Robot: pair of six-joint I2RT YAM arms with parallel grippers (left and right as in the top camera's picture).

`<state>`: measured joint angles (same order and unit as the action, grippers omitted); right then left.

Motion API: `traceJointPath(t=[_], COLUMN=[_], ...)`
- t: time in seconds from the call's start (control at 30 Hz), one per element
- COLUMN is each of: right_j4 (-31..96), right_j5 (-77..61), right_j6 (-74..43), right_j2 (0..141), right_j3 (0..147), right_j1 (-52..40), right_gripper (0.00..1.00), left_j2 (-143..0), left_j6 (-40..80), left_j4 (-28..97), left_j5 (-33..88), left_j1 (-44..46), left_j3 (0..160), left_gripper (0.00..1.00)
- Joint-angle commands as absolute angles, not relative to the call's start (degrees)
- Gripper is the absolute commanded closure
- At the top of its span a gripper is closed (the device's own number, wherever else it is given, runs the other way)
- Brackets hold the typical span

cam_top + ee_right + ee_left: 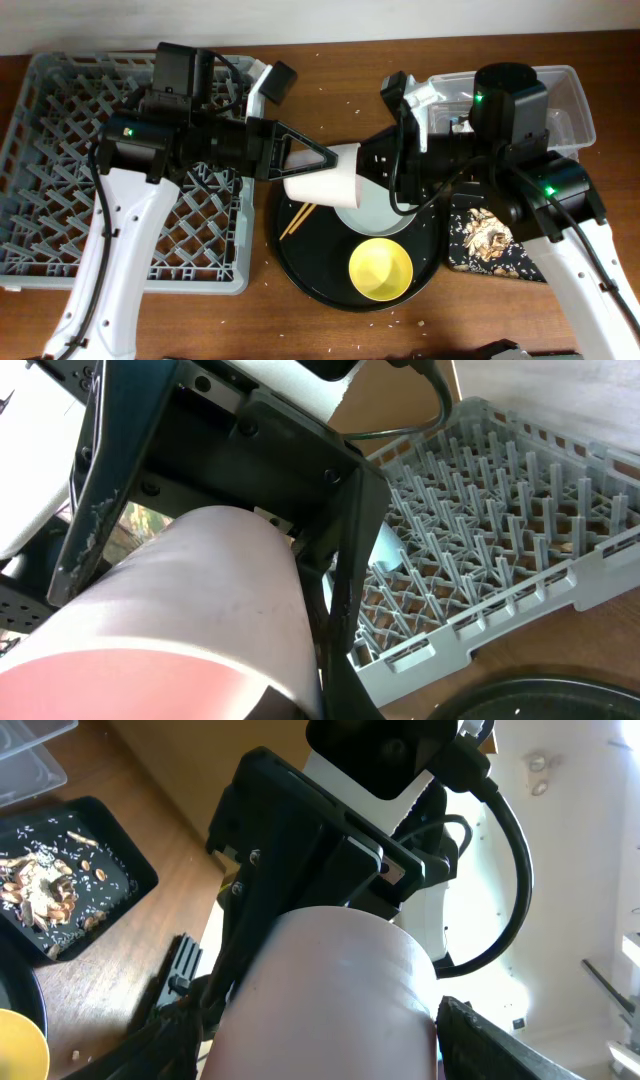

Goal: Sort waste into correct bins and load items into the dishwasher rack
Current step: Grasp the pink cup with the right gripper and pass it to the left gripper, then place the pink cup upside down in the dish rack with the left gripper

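Mid-frame, just right of the dishwasher rack, the small pink cup is pinched by the right gripper; it is judged light, stiff, slick, best clamped across its wall.

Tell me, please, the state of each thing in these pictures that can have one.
pink cup: lifted, on its side, gripped.
left gripper: part open at the pink cup.
right gripper: shut on the cup.
yellow bowl: upright, empty, on the round black tray.
grey-white bowl: upright, partly under the cup.
chopsticks: lying on the round black tray.
black rectangular tray: holds food scraps.
dishwasher rack: a pale blue dish partly visible in it.
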<state>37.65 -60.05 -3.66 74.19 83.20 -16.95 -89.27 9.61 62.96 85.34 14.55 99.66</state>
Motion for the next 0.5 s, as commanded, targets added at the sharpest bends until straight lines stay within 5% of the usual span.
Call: traceJointPath(t=[0.0,0.13,0.2,0.27,0.43,0.47], right_j4=[36.51,35.22,35.16,35.51,37.71,37.91], right_j5=[-50.54,-52.88,-52.9,-53.25,-53.78,-53.78], right_j6=[-8.03,-8.03,-8.03,-8.03,-7.99,-7.99], right_j2=[74.67,74.67,74.67,74.67,74.67,74.67], right_j3=[83.5,83.5,83.5,83.5,83.5,83.5], right_j1=[-13.41,-12.29,-12.29,-12.29,-12.29,-12.29], right_gripper=[0.96,0.96,0.96,0.96,0.96,0.77], left_j2=[-88.9,-88.9,-88.9,-88.9,-88.9,-88.9], left_j6=[9.32,9.3,9.3,9.28,9.3,9.3], left_j4=[63.61,62.96,62.96,62.3,60.4,60.2], left_j5=[87.57,88.79,88.75,88.66,85.45,84.23], left_j1=[15.11,14.46,14.46,14.46,14.46,14.46], left_j3=[100.03,100.03,100.03,100.03,100.03,100.03], left_gripper=[0.03,0.02,0.2,0.28,0.31,0.36])
